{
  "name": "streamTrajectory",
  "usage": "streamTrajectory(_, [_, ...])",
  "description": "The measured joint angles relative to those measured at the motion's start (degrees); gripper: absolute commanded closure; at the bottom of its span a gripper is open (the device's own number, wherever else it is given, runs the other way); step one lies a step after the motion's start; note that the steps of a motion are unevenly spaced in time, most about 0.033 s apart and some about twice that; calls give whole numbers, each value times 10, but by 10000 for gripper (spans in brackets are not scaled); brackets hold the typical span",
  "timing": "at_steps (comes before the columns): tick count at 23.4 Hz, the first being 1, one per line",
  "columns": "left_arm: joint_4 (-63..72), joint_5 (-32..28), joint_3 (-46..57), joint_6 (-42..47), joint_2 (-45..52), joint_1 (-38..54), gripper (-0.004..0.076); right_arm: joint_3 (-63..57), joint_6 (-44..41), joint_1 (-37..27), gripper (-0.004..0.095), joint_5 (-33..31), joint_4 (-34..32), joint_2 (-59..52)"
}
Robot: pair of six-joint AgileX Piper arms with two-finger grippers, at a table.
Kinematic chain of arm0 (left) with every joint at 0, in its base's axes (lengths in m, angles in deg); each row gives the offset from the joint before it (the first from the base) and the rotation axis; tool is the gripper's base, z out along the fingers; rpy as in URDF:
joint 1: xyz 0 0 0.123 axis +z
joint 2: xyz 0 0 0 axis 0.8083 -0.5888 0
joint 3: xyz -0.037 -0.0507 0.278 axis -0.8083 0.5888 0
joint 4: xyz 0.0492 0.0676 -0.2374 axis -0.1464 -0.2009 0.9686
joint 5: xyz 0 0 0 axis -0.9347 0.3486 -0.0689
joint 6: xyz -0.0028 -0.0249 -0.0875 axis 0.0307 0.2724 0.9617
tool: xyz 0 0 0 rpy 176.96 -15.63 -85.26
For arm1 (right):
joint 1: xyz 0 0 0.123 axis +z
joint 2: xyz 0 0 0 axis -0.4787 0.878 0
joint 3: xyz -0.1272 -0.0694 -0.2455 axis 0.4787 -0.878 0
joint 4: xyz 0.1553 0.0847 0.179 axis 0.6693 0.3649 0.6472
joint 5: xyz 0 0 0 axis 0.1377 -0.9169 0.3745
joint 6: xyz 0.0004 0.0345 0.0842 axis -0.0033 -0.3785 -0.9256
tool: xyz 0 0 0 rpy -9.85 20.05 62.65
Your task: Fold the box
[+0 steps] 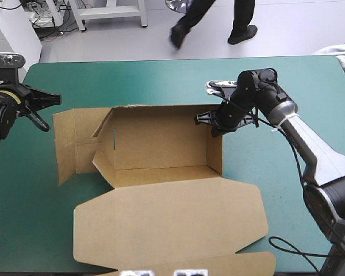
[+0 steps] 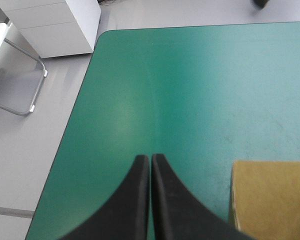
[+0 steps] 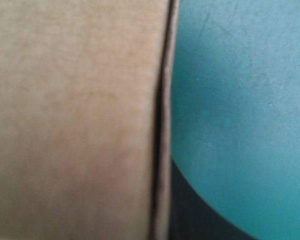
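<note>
Our right gripper (image 1: 211, 121) has its black fingers (image 3: 200, 215) all but closed on the brown box (image 1: 161, 144), pinching the top of the right-hand wall (image 1: 215, 152) near its far corner. In the right wrist view the board's edge runs straight up between them. One finger shows on the outside against the teal-green cover (image 3: 240, 100), and the other is hidden behind the board. Our left gripper (image 1: 47, 98) holds nothing. Its fingers (image 2: 140, 200) are pressed together into a single point, above bare cover near the table's far left corner, with a corner of the box beside and below them in the left wrist view. The box lies mid-table as an open tray, tipped up with its mouth toward the near edge, its long axis running left to right along the table's far edge. Its far wall and right wall stand upright, while the left end is unfinished: one wall panel leans inward and the end flaps (image 1: 75, 144) stick out above the cover, spread toward our left gripper. The lid (image 1: 167, 221) lies flat on the near side, reaching to the table's near edge. A pale cloth (image 1: 340, 57) sits at the far right corner, well apart from the box. Nothing lies between either gripper and the board.
</note>
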Motion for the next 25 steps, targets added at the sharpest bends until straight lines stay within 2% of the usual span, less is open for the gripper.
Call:
streamTrajectory(11, [16, 0, 0, -14, 0, 0, 729, 12, 15, -1, 899, 48, -37, 38])
streamTrajectory(13, [16, -4, 0, -14, 0, 0, 729, 11, 23, 1, 830, 56, -39, 38])
streamTrajectory(16, [16, -6, 1, -14, 0, 0, 729, 10, 21, 4, 557, 68, -43, 41])
streamTrajectory(18, [16, -7, 1, -14, 0, 0, 729, 6, 19, 4, 487, 69, -56, 45])
streamTrajectory(25, [18, -6, 1, -14, 0, 0, 729, 77, 19, 4, 486, 56, -106, 47])
